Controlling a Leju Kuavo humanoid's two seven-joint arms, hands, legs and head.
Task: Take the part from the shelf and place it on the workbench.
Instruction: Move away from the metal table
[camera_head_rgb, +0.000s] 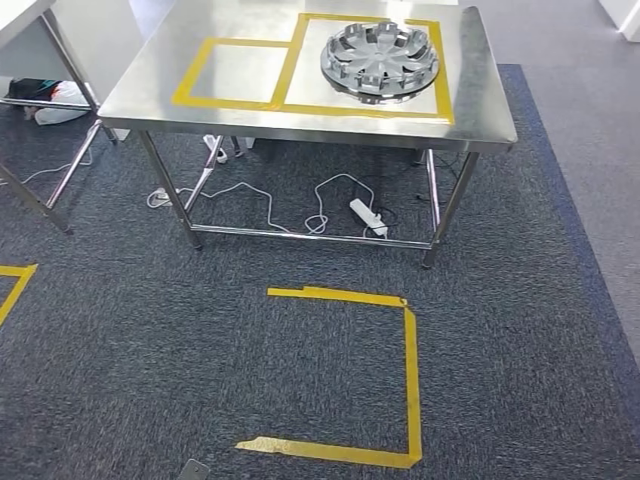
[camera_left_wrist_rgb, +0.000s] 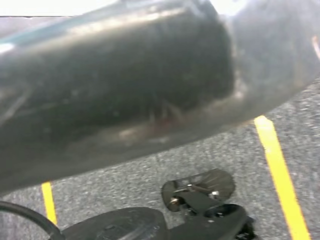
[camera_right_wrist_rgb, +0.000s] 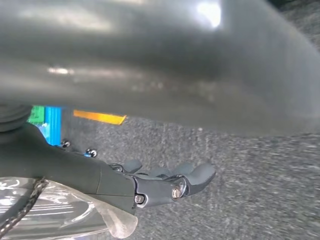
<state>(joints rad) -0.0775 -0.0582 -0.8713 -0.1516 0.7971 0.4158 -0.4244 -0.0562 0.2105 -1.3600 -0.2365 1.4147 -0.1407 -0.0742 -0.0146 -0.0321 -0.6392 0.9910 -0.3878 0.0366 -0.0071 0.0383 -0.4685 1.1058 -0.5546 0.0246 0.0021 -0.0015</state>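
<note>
Part (camera_head_rgb: 380, 60), silver spoked wheel cover, lies flat on workbench (camera_head_rgb: 249, 108) inside larger yellow-taped square, upper right of head view. Looks rigid, light, glossy, slippery; rim or spoke gaps best for hold. Right hand (camera_right_wrist_rgb: 166, 182) extended, holding nothing. Left hand (camera_left_wrist_rgb: 200, 192): state unclear.

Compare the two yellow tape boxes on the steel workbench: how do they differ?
The right tape box is the larger and holds a silver wheel cover; the left tape box is smaller and has only bare steel inside. The right one reaches farther back on the workbench. Both are yellow rectangles and share a tape edge.
</note>
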